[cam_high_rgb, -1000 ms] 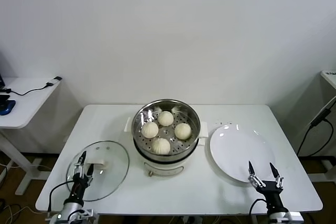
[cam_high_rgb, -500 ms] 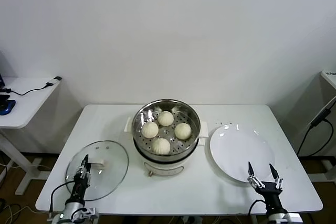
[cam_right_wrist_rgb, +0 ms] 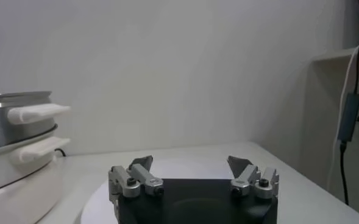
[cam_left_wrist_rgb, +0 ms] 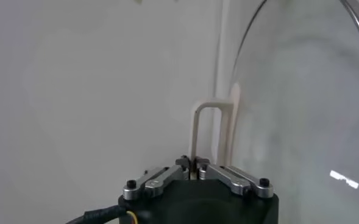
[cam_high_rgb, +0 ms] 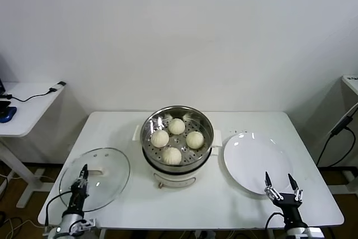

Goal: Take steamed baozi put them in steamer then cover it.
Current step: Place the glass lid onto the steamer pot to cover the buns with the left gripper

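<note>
Several cream-white steamed baozi (cam_high_rgb: 172,155) lie inside the round steel steamer (cam_high_rgb: 208,125) at the middle of the white table. The steamer's clear glass lid (cam_high_rgb: 103,169) is at the front left, off the pot. My left gripper (cam_high_rgb: 83,180) is shut on the lid's white handle (cam_left_wrist_rgb: 199,131), with the glass dome (cam_left_wrist_rgb: 301,109) right beside the jaws (cam_left_wrist_rgb: 193,163). My right gripper (cam_high_rgb: 278,186) stands open at the front right, over the near edge of the white plate (cam_high_rgb: 254,158), nothing between its fingers (cam_right_wrist_rgb: 191,165). The steamer's side handles (cam_right_wrist_rgb: 39,112) show in the right wrist view.
The white plate lies bare to the right of the steamer. A low side table (cam_high_rgb: 25,107) with a cable stands off to the left. Cables (cam_high_rgb: 341,127) hang at the far right. The table's front edge (cam_high_rgb: 196,225) runs just behind both grippers.
The left gripper has closed on the lid's handle, and the lid has shifted to the left with it. The right arm has not moved.
</note>
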You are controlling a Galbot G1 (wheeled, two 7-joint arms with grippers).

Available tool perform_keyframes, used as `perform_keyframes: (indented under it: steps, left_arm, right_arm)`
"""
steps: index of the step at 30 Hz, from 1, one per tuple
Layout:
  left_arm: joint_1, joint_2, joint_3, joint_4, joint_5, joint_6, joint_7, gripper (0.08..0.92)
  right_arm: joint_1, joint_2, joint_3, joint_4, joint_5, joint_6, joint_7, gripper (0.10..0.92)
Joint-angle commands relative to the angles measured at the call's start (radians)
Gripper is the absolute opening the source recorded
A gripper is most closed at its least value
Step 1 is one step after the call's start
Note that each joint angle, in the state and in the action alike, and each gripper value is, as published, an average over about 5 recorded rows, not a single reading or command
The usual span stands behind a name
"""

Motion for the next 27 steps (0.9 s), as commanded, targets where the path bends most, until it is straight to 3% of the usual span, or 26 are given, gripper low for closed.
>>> perform_keyframes:
  steps: [1,7,11,15,21,27]
  left_arm:
    - [0.004,0.143,-0.065,-0.299,-0.217,0.112,0.227,0.138]
    - [-0.055,0.278,-0.082,-0.486,-0.343,0.282,0.388,0.138]
    - [-0.098,0.297,-0.011,-0.602,-0.315,0.417,0.466,0.138]
    - [-0.159,0.249,0.177,-0.663,-0.192,0.553,0.506,0.138]
    - [-0.271,0.158,0.453,-0.648,-0.016,0.694,0.576,0.138]
    - [-0.376,0.063,0.607,-0.594,0.065,0.763,0.605,0.138]
  right_arm:
    - [-0.003,0.000,0.003,0.020,-0.011,-0.008,0.014,0.823]
    - [0.004,0.009,0.004,0.029,-0.067,-0.043,0.071,0.823]
    - [0.006,0.017,0.002,0.034,-0.101,-0.051,0.090,0.823]
    - [0.006,0.027,-0.002,0.044,-0.121,-0.054,0.101,0.823]
    - [0.010,0.039,-0.004,0.047,-0.147,-0.046,0.111,0.823]
    - [0.014,0.049,-0.003,0.044,-0.156,-0.036,0.119,0.823]
